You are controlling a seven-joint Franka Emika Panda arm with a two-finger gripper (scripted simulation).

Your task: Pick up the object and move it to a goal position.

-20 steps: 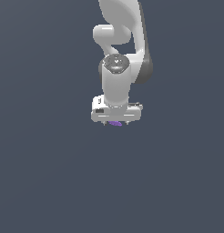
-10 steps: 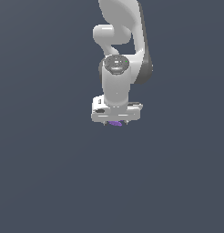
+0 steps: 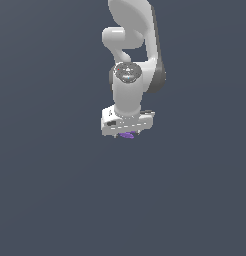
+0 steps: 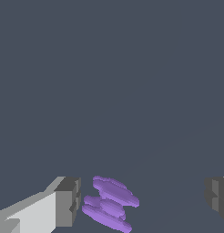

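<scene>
Compared with one second ago, little has moved in the exterior view: the gripper has turned a little, and it stays low over the grey floor with the purple object just showing under it. From this view the object's shape and direction cannot be read (only a small violet sliver is seen).

In the wrist view, the fingers stand wide apart, one at each edge of the picture, and they hold nothing. The object lies between them, but much nearer to one finger, just beside it and apparently not touching. It looks like a few flat stacked plates, and its long axis runs slanted across the line from finger to finger, not square to it.

The risk I judge from here: because the object is off-centre and slanted, the closing near finger may push it first, so it could turn or slip out instead of being clamped.
</scene>
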